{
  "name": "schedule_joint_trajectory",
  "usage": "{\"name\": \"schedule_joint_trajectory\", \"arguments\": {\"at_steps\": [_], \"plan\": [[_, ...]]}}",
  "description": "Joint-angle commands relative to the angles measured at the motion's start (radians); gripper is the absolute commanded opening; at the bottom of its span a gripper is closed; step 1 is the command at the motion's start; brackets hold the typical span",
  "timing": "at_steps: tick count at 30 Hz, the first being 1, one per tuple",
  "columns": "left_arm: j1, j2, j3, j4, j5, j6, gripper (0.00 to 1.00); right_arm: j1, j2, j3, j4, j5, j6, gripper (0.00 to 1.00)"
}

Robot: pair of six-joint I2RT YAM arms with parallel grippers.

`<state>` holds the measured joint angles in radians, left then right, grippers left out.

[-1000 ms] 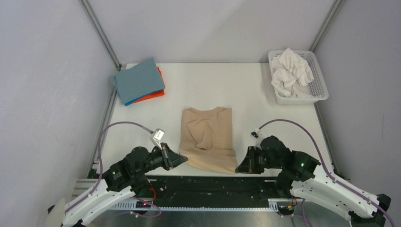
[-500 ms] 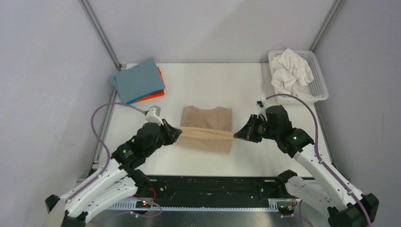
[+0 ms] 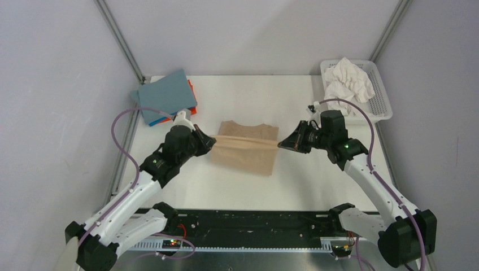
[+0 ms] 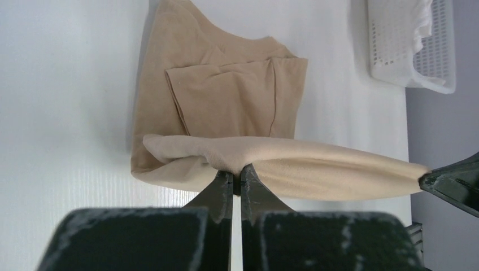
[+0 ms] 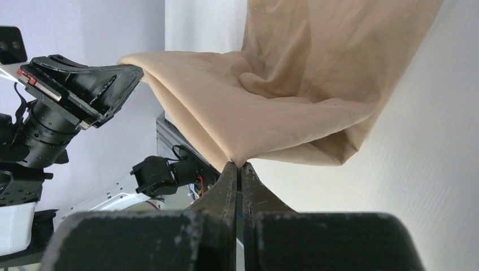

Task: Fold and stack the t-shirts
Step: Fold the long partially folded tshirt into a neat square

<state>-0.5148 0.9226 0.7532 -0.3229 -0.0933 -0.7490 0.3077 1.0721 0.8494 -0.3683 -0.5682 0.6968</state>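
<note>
Mid-counter (image 3: pixel 237 101): tan t-shirt (image 3: pixel 246 161), far half lying flat, near hem lifted and stretched taut. The left jaws and right jaws are each clamped on a hem corner. Since half a second ago, the hem is carried farther back toward the collar, with both arms extended.

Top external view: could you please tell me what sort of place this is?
Probably a robotics lab test cell, not a home: a white table walled by plain grey panels on aluminium posts, with a left arm and right arm bolted at its near edge.
</note>
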Motion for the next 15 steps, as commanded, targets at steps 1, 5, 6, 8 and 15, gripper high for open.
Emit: {"name": "schedule_joint_trajectory", "arguments": {"at_steps": [1, 5, 6, 8, 15], "plan": [[0.066, 0.083, 0.09, 0.023, -0.076, 0.089, 0.0, -0.07, 0.042, 0.051, 0.061, -0.021, -0.038, 0.0], [0.096, 0.177, 0.149, 0.032, -0.091, 0.103, 0.0, -0.113, 0.137, 0.062, 0.106, -0.056, -0.042, 0.0], [0.1, 0.212, 0.167, 0.033, -0.093, 0.107, 0.0, -0.121, 0.171, 0.066, 0.129, -0.064, -0.041, 0.0], [0.116, 0.269, 0.194, 0.047, -0.1, 0.109, 0.0, -0.135, 0.222, 0.079, 0.169, -0.06, -0.04, 0.0], [0.171, 0.56, 0.346, 0.093, -0.052, 0.134, 0.0, -0.158, 0.411, 0.189, 0.257, -0.003, -0.071, 0.0]]}}
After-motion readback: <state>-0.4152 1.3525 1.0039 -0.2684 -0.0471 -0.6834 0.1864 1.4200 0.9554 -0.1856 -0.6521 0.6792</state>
